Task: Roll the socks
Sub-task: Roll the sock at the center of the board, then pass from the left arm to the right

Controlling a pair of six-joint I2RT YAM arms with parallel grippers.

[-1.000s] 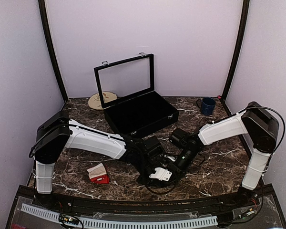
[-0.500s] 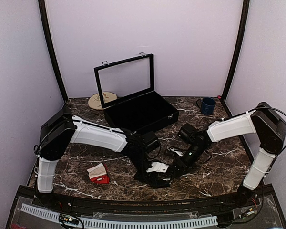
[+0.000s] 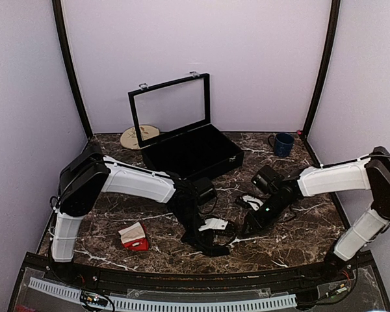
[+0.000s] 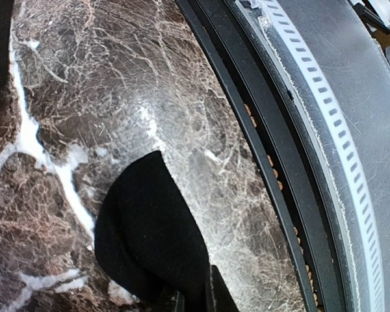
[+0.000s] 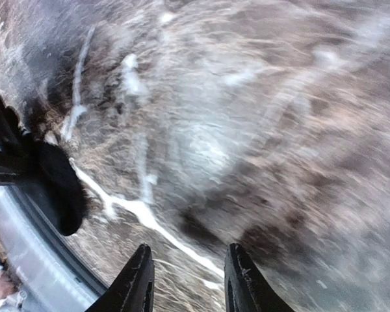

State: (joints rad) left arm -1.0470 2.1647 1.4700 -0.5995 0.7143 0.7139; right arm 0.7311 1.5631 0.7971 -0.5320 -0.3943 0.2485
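One bundle of red-and-cream socks (image 3: 134,236) lies near-left on the marble table (image 3: 299,227) seen from above, well apart from the left gripper (image 3: 216,248) and right gripper (image 3: 245,229) at near centre. Left wrist view: the left gripper pinches what looks like black fabric (image 4: 149,240). Right wrist view, blurred: the right gripper's fingers stand apart, holding nothing.

Marble table (image 3: 299,242) carries black case (image 3: 195,155), mug (image 3: 283,143), socks (image 3: 134,236), tan disc (image 3: 136,136).

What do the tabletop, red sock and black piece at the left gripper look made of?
Tabletop: polished marble or marble-look laminate; white veins, glare. Red sock: matte soft knit, cream cuff, slumped folds. Black piece: matte, limp cloth, probably a sock; weave not visible.
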